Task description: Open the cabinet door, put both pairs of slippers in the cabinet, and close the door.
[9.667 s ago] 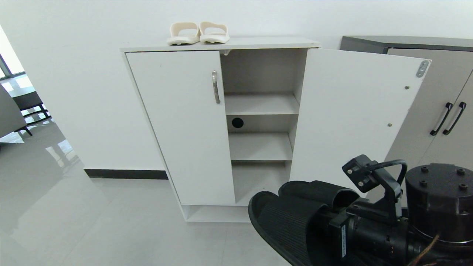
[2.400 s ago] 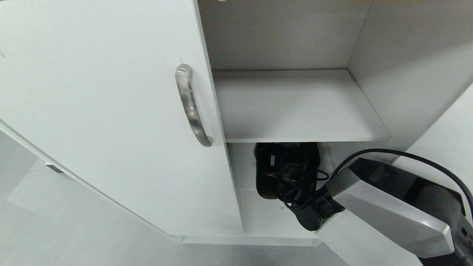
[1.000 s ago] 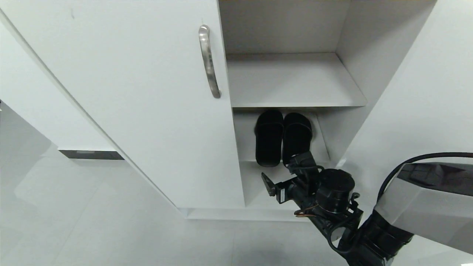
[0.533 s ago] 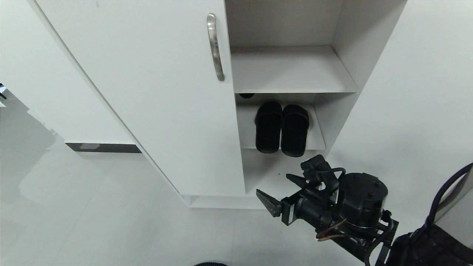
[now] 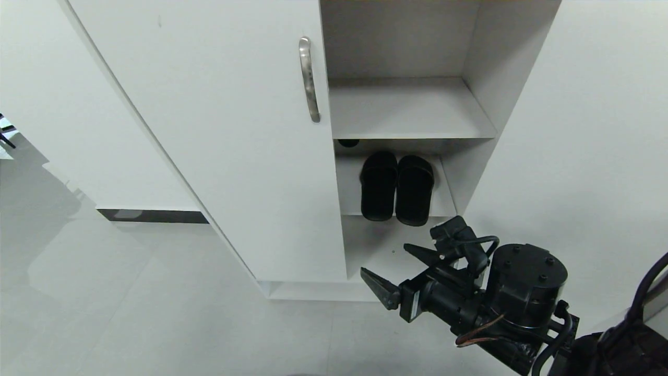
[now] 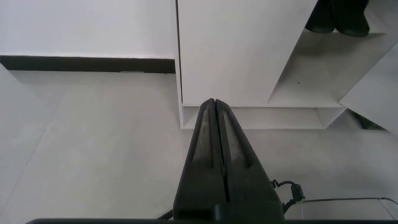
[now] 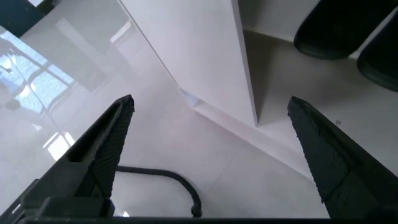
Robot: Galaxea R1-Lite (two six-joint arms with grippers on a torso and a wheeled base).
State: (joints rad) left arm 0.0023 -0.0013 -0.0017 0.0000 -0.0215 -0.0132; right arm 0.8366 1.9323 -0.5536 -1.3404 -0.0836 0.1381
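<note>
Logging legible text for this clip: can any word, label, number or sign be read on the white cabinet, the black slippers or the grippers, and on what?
No text can be read.
White cabinet door, brushed metal handle, bare shelf: no print.
Pair of black slippers: no visible marking.
Right gripper: pale strip behind its fingers, too small to read.
Left gripper: plain black.

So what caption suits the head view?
Pair of black slippers on a shelf of the white cabinet, open right claw hanging outside.
</note>
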